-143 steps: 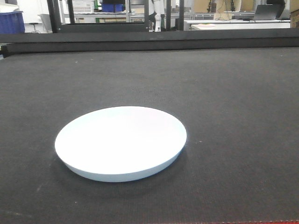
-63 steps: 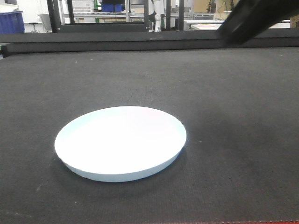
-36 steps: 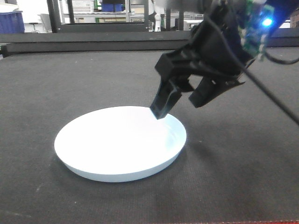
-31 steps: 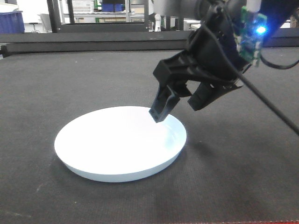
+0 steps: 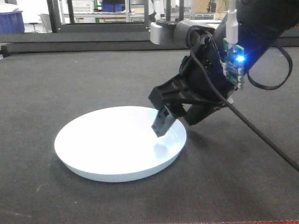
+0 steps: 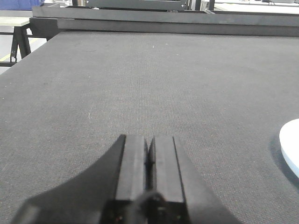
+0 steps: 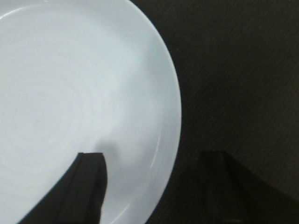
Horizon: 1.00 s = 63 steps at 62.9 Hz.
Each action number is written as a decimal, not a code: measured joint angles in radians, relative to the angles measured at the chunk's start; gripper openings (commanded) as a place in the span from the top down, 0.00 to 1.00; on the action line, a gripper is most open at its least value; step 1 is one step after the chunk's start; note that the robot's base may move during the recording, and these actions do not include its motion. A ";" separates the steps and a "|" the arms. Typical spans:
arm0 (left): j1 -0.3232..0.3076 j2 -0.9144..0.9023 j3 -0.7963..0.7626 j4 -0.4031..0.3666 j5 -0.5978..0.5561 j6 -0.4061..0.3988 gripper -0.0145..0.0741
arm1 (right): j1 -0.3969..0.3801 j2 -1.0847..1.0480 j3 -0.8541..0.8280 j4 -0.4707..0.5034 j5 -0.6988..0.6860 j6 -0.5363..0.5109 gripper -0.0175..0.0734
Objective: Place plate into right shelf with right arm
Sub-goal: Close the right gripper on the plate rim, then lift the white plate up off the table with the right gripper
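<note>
Early days, I judge: the plate point(image 5: 120, 142) lies flat on the black mat point(image 5: 70, 84), not yet lifted. My right gripper point(image 5: 180, 122) straddles the plate's right rim with its jaws spread, one finger inside the rim and one outside. Closing, lifting and shelving are all left. My left gripper point(image 6: 148, 158) sits left of the plate, jaws pressed together. Count: one mat, one plate, two grippers.

The plate point(image 5: 120, 142) is smooth, glossy white, with faint concentric rings showing in the right wrist view. It is perhaps ceramic, though it could be plastic. The table surface point(image 5: 70, 84) is dark grey, matt, coarse woven cloth. The right gripper point(image 5: 177, 125) looks like matt black plastic. The joint housing point(image 5: 168, 31) at upper centre is smooth, satiny silver-grey.
</note>
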 measured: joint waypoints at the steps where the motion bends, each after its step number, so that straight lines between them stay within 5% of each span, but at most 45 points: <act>1: 0.000 0.000 0.000 0.000 0.000 0.000 0.89 | 0.000 0.003 0.000 0.000 0.000 0.000 0.43; 24: 0.000 0.000 0.000 0.000 0.000 0.000 0.89 | 0.000 0.007 0.000 0.006 -0.029 0.002 0.74; 63: 0.000 0.000 0.000 0.000 0.000 0.000 0.89 | 0.000 -0.214 0.000 0.005 -0.127 0.000 0.73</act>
